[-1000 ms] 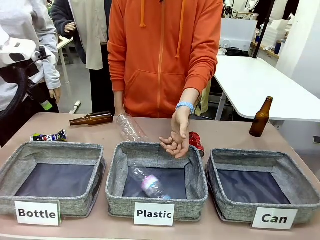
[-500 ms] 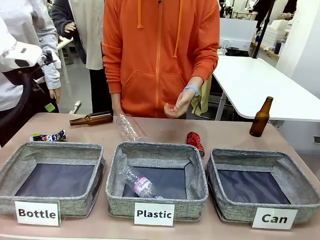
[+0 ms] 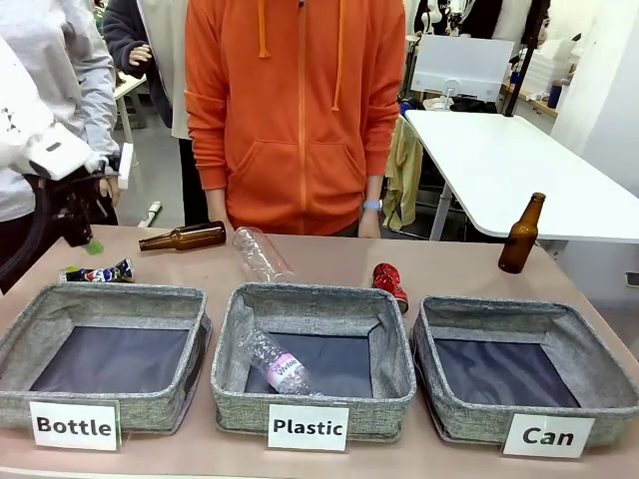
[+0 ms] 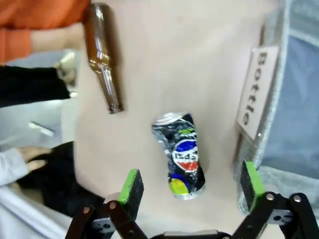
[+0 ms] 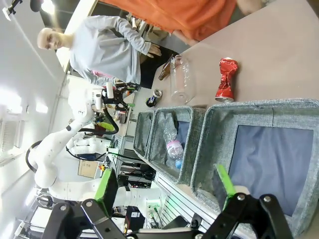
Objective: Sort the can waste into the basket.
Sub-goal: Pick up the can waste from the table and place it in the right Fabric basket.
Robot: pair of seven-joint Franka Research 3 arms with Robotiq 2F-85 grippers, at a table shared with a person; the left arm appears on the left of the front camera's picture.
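- While both cans lie out on the worktop [image 3: 454,264], the left claw [image 4: 191,183] hangs over the dark can [image 4: 180,152]. Its fingers are spread wide on either side and grip nothing, and it appears to be clear of the metal.
- The dark can lies on its side just beside the far left corner of the "Bottle" basket [image 3: 110,297], with a brown bottle [image 3: 185,237] lying flat behind it.
- The red can [image 3: 389,284] lies crushed on the worktop, just behind the far right corner of the "Plastic" basket [image 3: 300,299] and near the "Can" basket [image 3: 519,311].
- The right claw [image 5: 166,184] is wide open and empty, looking sideways across the baskets.
- One clear bottle [image 3: 275,364] lies inside the "Plastic" basket and another plastic bottle [image 3: 260,254] lies behind it.
- An upright bottle [image 3: 521,235] stands at the far right.
- A person in an orange hoodie [image 3: 300,110] stands at the far side.
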